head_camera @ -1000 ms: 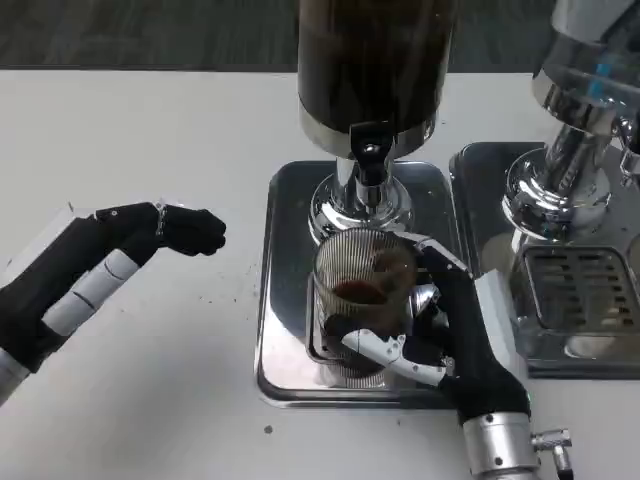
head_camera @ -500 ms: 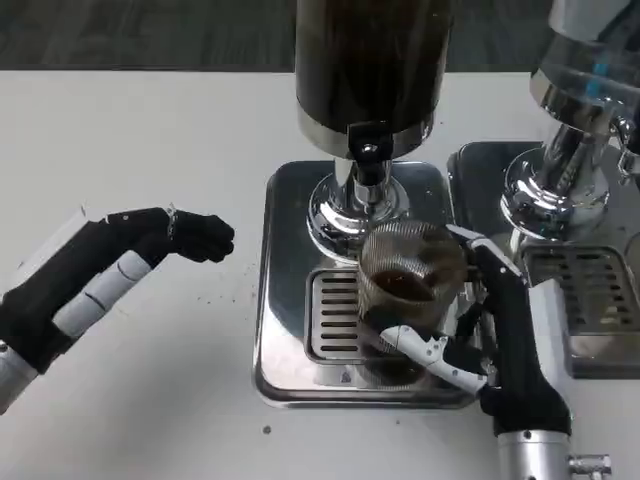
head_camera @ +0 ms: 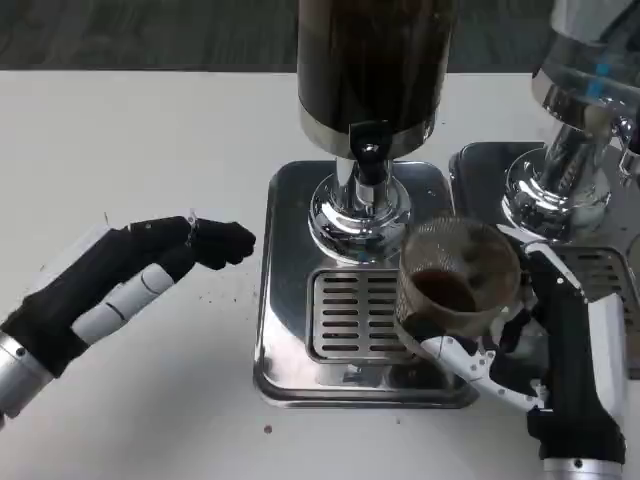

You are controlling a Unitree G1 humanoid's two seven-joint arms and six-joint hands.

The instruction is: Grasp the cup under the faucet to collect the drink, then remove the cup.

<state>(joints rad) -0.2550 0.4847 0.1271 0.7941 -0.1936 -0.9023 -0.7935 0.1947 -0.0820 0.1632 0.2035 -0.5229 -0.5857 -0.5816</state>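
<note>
Ribbed cup of dark drink in right hand beside faucet, over tray edge.

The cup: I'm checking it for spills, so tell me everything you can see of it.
The cup is clear ribbed glass or plastic, roughly upright, with dark drink low inside. The right hand grips it from the right and front. It is over the right edge of the steel drip tray, off to the right of the faucet. No spill visible.

Clear ribbed cup holds dark brown drink; at its nine o'clock, a shiny silver drip tray (slotted grille), white table.
</note>
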